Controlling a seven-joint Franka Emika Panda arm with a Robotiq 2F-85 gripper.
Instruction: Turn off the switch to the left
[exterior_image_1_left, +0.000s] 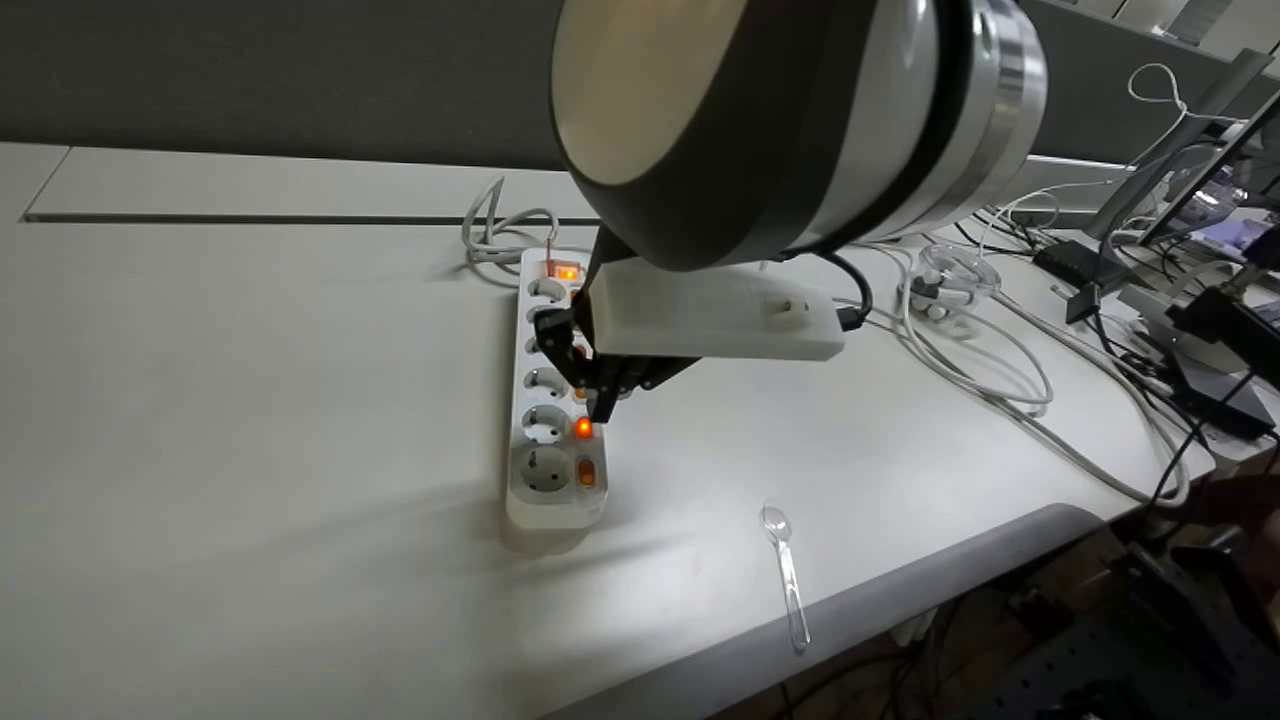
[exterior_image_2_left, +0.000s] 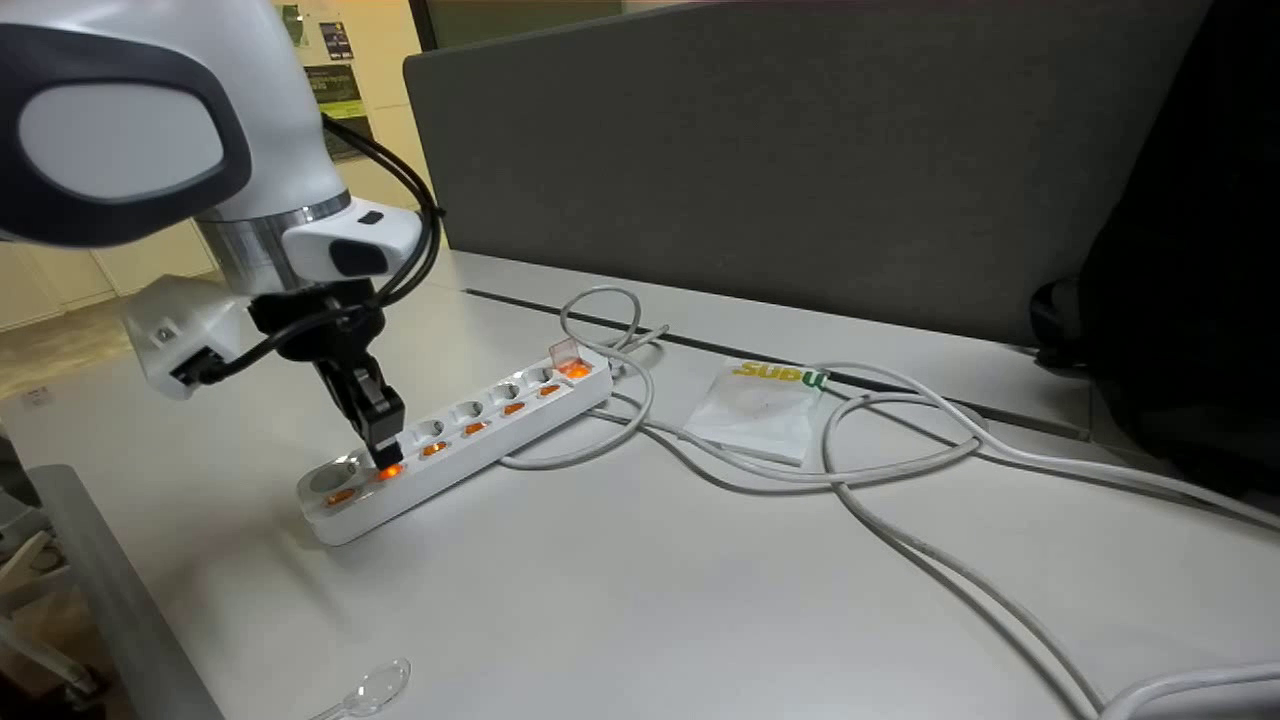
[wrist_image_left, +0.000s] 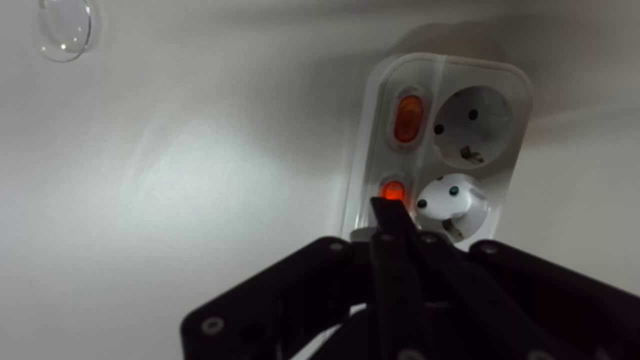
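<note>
A white power strip (exterior_image_1_left: 556, 514) lies on the table; it also shows in an exterior view (exterior_image_2_left: 470, 462) and the wrist view (wrist_image_left: 452, 60). One orange switch (exterior_image_1_left: 584, 427) second from its near end glows; it also glows in an exterior view (exterior_image_2_left: 390, 472) and the wrist view (wrist_image_left: 393, 190). The end switch (wrist_image_left: 409, 119) is unlit. The red main switch (exterior_image_2_left: 576, 370) at the far end is lit. My gripper (wrist_image_left: 387, 201) is shut with nothing between its fingers. Its tips are at the glowing switch and cover part of it in the wrist view. I cannot tell whether they touch it.
A clear plastic spoon (exterior_image_1_left: 785, 577) lies near the table's front edge. Grey cables (exterior_image_2_left: 900, 470) and a white packet (exterior_image_2_left: 757, 412) lie beside the strip. A dark partition (exterior_image_2_left: 760, 170) stands behind. Cables and devices (exterior_image_1_left: 1130, 300) crowd one side.
</note>
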